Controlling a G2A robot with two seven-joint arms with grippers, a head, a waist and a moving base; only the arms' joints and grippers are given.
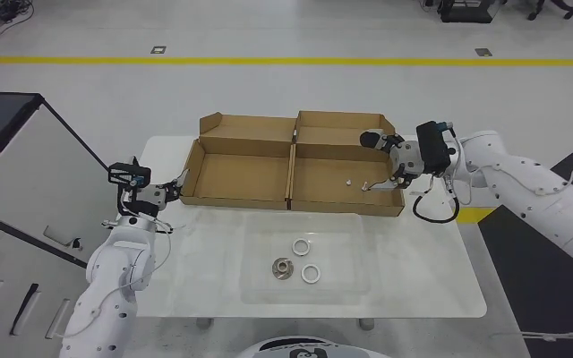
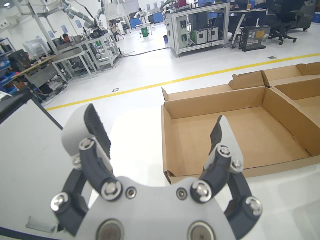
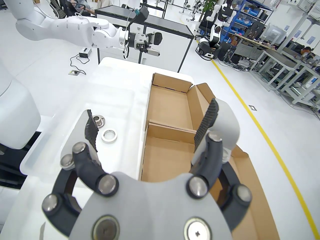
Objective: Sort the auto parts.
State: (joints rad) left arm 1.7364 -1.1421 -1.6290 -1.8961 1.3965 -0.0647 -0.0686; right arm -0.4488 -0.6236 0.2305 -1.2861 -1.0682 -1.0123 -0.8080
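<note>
Metal first: the flanged part (image 1: 283,266) lies in the clear tray (image 1: 345,259), low centre of the top view, first white ring (image 1: 302,245) just above it, second white ring (image 1: 312,273) just to its right. Up the frame, a small white piece (image 1: 346,180) rests on the floor of the right cardboard box (image 1: 322,192). Right hand (image 1: 369,163) hangs over that box's right end, fingers spread wide, nothing held. Left hand (image 1: 178,189) sits just beside the left cardboard box (image 1: 237,176), fingers just as far apart, empty, above the worktop (image 1: 430,268).
</note>
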